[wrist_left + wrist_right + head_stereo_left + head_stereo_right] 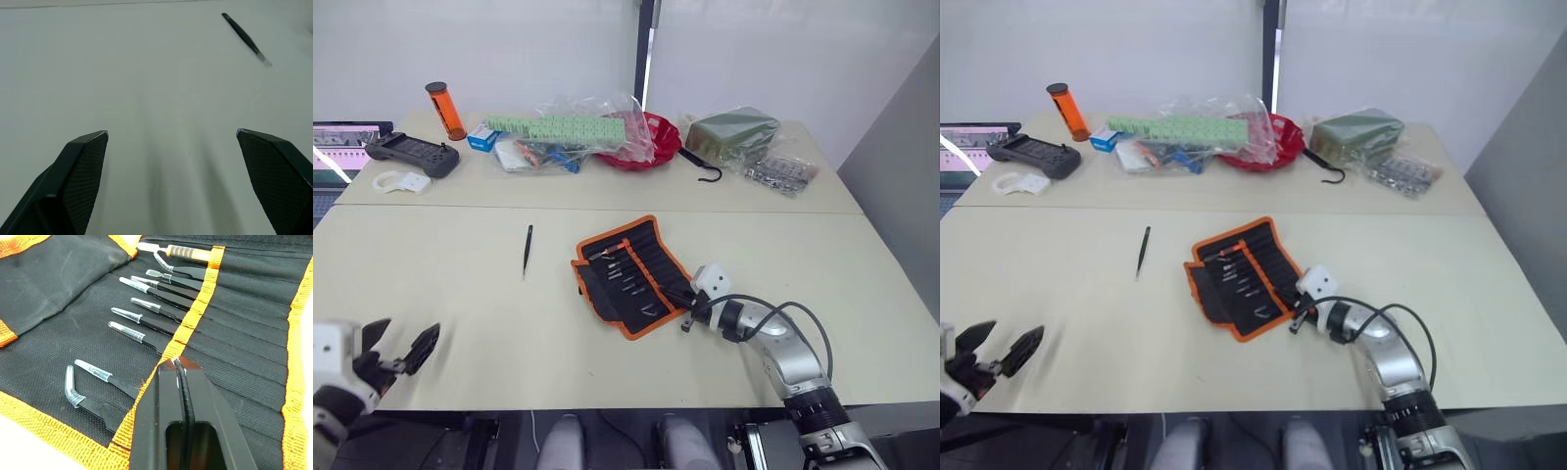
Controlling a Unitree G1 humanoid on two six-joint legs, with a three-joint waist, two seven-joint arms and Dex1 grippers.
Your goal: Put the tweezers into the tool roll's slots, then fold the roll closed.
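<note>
The tool roll (pixel 626 274) lies unfolded at mid-table, black with orange edging. Several tweezers (pixel 146 325) with clear tip caps sit in its slots (pixel 234 308). My right gripper (pixel 178 367) is at the roll's near right edge (pixel 688 311), shut on nothing, its tips at the orange trim band. Another pair of tweezers (pixel 527 250) lies loose on the table left of the roll, also seen from the left wrist (pixel 243 35). My left gripper (pixel 403 348) hovers open and holding nothing over the front left of the table, well short of that pair.
Along the table's back stand an orange bottle (pixel 443 110), a black controller (pixel 411 152), plastic bags of parts (pixel 568 132), a red tray (pixel 661 137), a black hook (pixel 700 164) and a bagged green box (pixel 734 132). A laptop (pixel 337 147) sits at far left.
</note>
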